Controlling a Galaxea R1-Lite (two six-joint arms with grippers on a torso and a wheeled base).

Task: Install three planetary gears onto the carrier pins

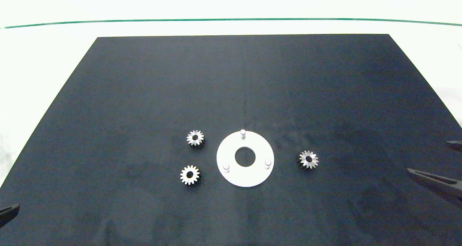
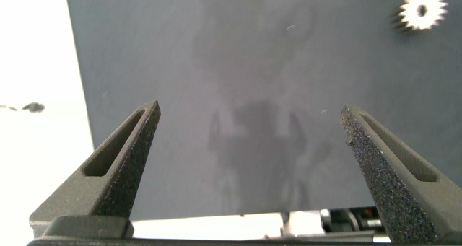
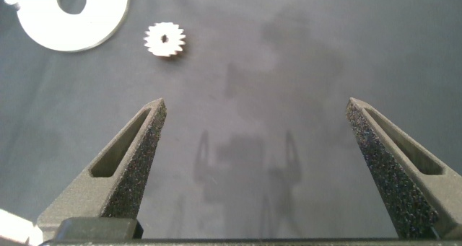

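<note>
Both our left gripper (image 2: pixel 250 116) and right gripper (image 3: pixel 256 109) hang spread wide, holding nothing, at the mat's (image 1: pixel 144 94) edges. Our three gears lie flat around the white disc (image 1: pixel 245 174): at ten o'clock (image 1: pixel 195 137), eight o'clock (image 1: pixel 190 175) and three o'clock (image 1: pixel 308 159). All three pins (image 1: pixel 243 132) stand bare.

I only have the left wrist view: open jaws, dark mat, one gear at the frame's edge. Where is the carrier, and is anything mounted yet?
Observer: The head view shows the white disc lying mid-mat, and all three carrier pins are bare.
Operator: How many gears are out?
Observer: Three planetary gears: two left of the disc, one right of it. All lie flat on the mat, apart from the disc.
Operator: And the other arm?
Observer: The right gripper hangs near the mat's right edge, jaws open and empty.
</note>
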